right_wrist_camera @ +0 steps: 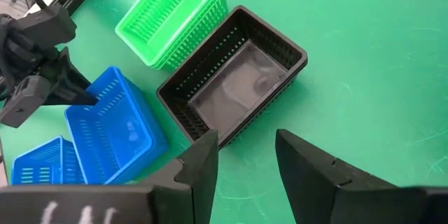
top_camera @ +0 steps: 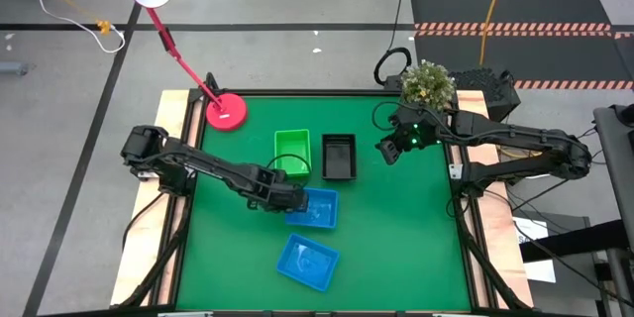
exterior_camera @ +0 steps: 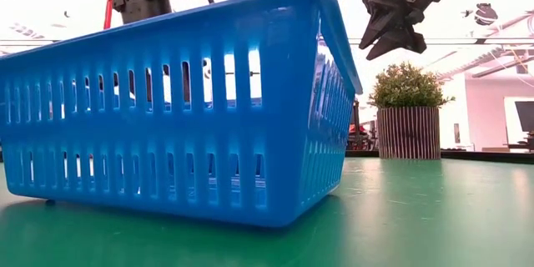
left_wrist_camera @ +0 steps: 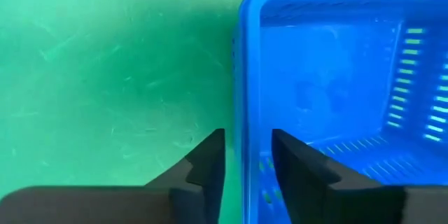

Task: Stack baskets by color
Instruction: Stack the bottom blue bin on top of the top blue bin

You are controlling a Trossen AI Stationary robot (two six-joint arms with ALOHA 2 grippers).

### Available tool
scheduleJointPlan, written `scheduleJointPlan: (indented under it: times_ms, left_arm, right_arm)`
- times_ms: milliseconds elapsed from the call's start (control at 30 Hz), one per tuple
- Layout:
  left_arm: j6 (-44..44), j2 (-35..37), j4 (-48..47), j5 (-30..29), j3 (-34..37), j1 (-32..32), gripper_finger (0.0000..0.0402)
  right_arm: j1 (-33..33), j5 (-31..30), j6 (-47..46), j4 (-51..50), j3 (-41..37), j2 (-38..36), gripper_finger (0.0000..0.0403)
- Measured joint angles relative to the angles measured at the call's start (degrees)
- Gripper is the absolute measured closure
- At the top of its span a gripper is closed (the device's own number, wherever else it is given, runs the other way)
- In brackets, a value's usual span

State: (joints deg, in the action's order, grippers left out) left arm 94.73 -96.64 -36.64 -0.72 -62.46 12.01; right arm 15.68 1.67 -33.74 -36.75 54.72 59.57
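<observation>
A blue basket (top_camera: 319, 210) stands on the green table mat, and my left gripper (top_camera: 294, 198) reaches down over its left end. In the left wrist view the open fingers (left_wrist_camera: 210, 164) stand astride that end wall (left_wrist_camera: 246, 112), one inside and one outside. A second blue basket (top_camera: 308, 263) sits nearer the front edge and fills the low view (exterior_camera: 167, 108). Farther back stand stacked green baskets (top_camera: 292, 152) and, to their right, a black basket (top_camera: 339, 157). My right gripper (top_camera: 389, 149) hangs open above the mat, right of the black basket (right_wrist_camera: 231, 84). My left gripper comes from above, pointing steeply down, with one finger inside the blue basket and one outside its left end wall (left_wrist_camera: 246, 175). A thin gap seems to show on each side of the rim. I cannot tell whether a finger touches the wall. The basket rests on the mat.
A pink desk lamp's base (top_camera: 226, 111) stands at the mat's far left corner, and a potted plant (top_camera: 428, 84) at the far right. Bare mat lies on the right half and along the left side.
</observation>
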Motion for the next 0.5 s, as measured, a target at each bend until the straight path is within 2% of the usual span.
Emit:
scheduleJointPlan:
  times_ms: [233, 500]
  left_arm:
    - [0.51, 4.23, -0.44, 2.63, 0.0, 0.91, 0.0228]
    - [2.05, 7.87, 4.88, 2.85, -0.24, 7.46, 0.0218]
  right_arm:
    - [-0.02, 1.5, 0.71, -1.06, 0.0, 0.0, 0.0264]
    - [-0.02, 1.61, 2.9, -3.38, 0.0, -0.02, 0.0264]
